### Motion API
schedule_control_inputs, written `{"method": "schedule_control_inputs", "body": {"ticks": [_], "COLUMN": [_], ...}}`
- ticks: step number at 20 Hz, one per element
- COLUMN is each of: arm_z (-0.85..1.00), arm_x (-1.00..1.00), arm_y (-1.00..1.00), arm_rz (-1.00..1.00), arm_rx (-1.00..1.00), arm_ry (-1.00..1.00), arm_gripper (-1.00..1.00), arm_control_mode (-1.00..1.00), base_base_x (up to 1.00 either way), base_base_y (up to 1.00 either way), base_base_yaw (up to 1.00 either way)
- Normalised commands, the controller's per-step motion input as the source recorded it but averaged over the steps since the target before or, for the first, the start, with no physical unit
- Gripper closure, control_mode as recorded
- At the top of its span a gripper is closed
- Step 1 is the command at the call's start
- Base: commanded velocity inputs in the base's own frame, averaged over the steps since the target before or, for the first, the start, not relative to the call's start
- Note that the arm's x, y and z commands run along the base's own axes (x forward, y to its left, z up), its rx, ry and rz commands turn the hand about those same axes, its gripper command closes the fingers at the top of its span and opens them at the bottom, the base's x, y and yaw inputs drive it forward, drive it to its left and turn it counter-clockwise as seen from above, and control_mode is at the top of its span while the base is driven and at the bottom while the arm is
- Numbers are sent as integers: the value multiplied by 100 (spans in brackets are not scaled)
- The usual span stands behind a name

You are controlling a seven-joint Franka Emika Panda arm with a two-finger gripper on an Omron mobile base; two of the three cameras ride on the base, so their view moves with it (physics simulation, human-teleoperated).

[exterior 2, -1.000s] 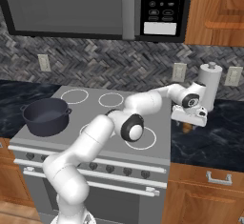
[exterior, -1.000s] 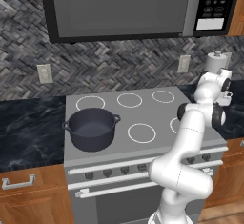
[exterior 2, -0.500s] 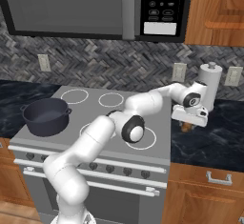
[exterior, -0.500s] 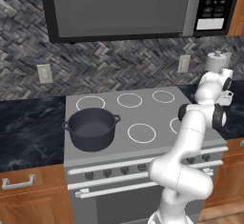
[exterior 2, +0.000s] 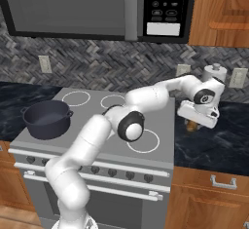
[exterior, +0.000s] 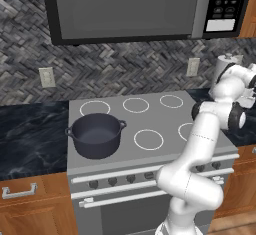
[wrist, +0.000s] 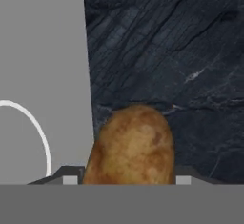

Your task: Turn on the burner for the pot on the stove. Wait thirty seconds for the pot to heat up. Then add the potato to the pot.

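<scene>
Gripper point(wrist: 128, 181) around potato point(wrist: 133, 144)

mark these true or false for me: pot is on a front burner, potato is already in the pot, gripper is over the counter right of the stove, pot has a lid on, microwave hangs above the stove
1. The pot sits on a front burner of the stove. True.
2. The potato is already in the pot. False: it lies on the dark counter beside the stove, between the fingers of the gripper.
3. The gripper is over the counter to the right of the stove. True.
4. The pot has a lid on. False: it is open and looks empty.
5. The microwave hangs above the stove. True.
</scene>
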Motion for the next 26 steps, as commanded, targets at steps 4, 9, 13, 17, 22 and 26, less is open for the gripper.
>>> {"method": "schedule_control_inputs", "body": {"ticks": [4,9,13,17,22,26], "arm_z": [99,68,23,8,47,54], "arm_x": [-100,-76,-54,-46,-49,-30], "arm_y": [71,100,100,100,100,100], "arm_rz": [0,2,1,0,0,0], "arm_rx": [-1,-4,-7,-9,-13,-10], "arm_ry": [-24,-10,0,0,0,0], "arm_gripper": [100,100,100,100,100,100], "arm_control_mode": [-100,-100,-100,-100,-100,-100], "base_base_x": [0,0,0,0,0,0], "base_base_y": [0,0,0,0,0,0], "base_base_yaw": [0,0,0,0,0,0]}}
